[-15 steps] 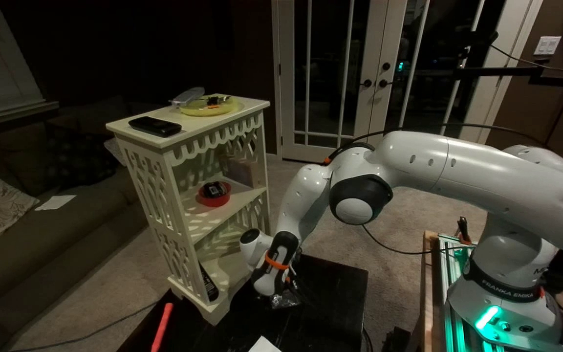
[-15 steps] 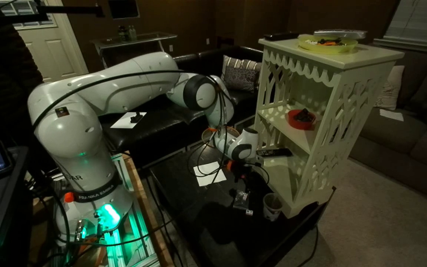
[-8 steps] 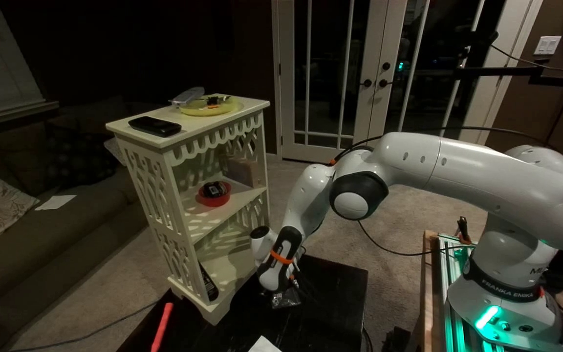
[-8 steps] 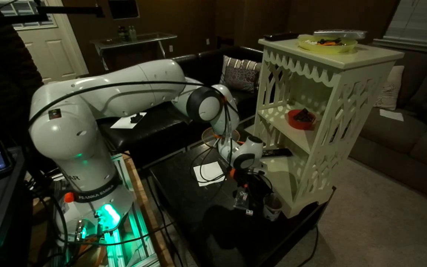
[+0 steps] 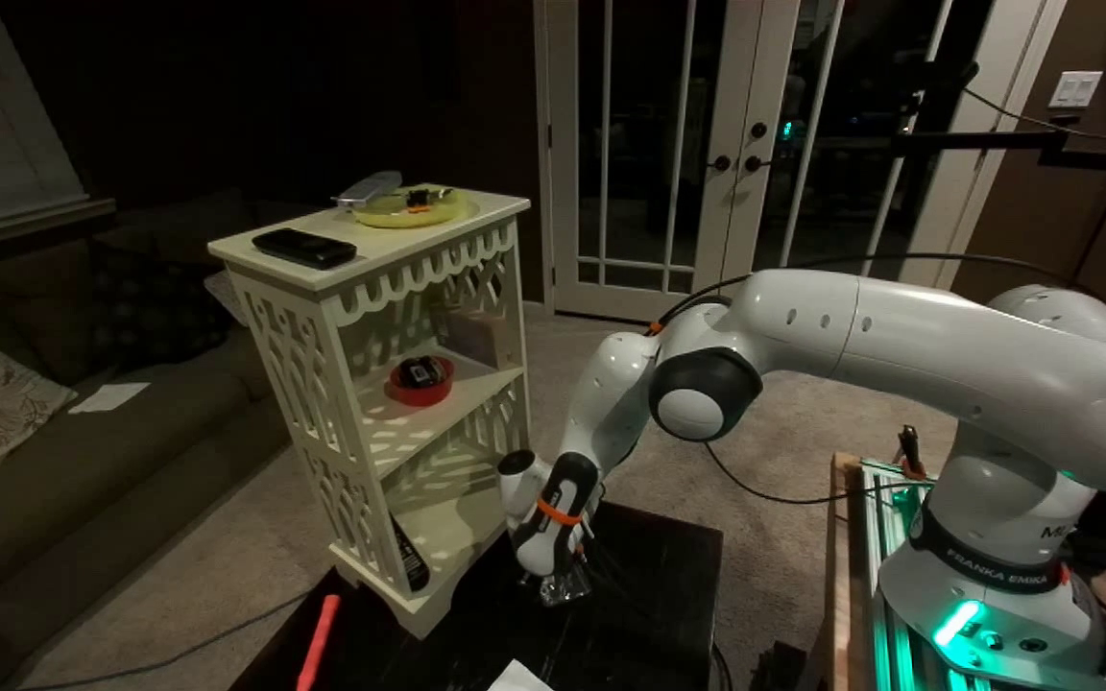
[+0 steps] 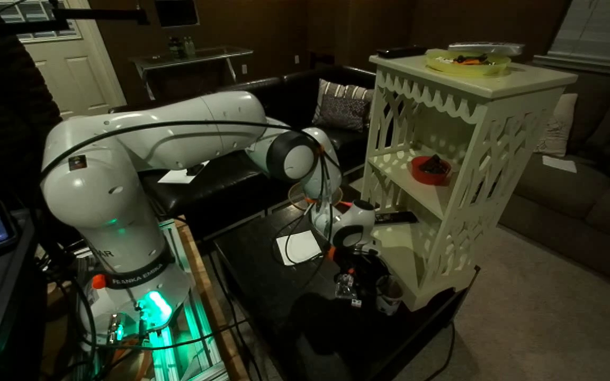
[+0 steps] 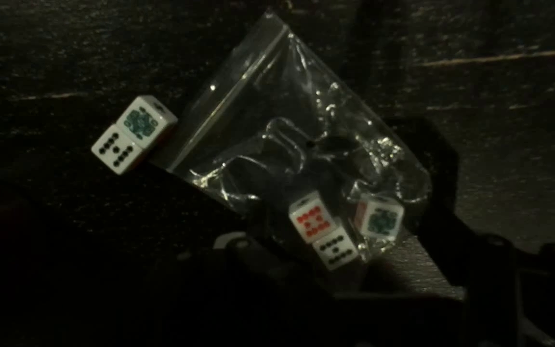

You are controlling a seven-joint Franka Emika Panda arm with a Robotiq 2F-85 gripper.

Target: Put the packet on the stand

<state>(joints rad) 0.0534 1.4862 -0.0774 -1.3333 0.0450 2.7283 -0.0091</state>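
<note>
In both exterior views we see an arm of glossy white, rounded segments dotted with small oval recesses, a joint ringed in black around a white cap, and, toward six o'clock in an exterior view, an orange band across the black-and-white wrist. The white base, toward four o'clock there, wears a black collar lettered "FRANKA EMIKA" above a glowing green light, while in an exterior view we find a small dark sticker toward nine o'clock and a black cable along the arm. In the wrist view the end effector looks near-black, with linked bars toward four o'clock.
</note>
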